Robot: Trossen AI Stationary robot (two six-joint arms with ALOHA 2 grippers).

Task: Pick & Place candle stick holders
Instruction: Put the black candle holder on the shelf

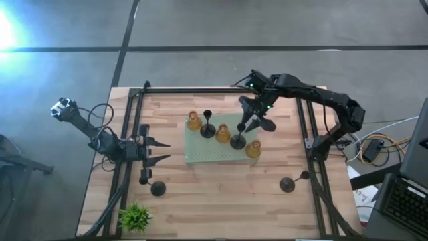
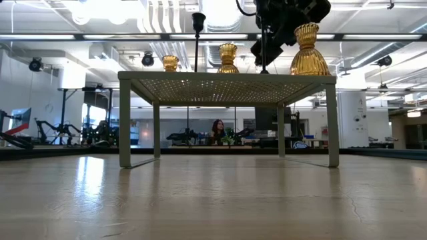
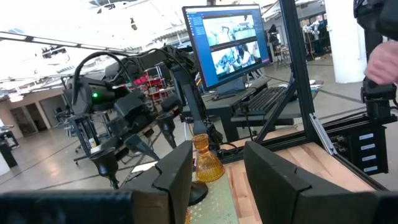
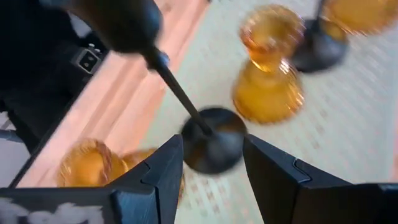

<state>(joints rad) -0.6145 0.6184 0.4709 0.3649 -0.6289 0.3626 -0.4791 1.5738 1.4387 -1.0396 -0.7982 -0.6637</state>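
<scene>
Wooden table [image 1: 221,194], pale green rack [image 1: 200,155] centre-frame | right gripper [image 1: 253,122] spread open, empty, just above-right of black candle holder [image 1: 238,140] | round base, thin stem, upright

Seven candle stick holders are seen. Three amber ones, squat and ribbed, stand upright on the pale green rack [image 1: 200,155]: one [image 1: 194,121] at its far left corner, one [image 1: 223,132] in the middle, one [image 1: 253,148] at its right edge. Two black ones [image 1: 208,128] [image 1: 239,140], with round base and thin stem, stand between them. Two more black ones [image 1: 158,189] [image 1: 287,185] rest on the bench [image 1: 214,201], well apart.
</scene>
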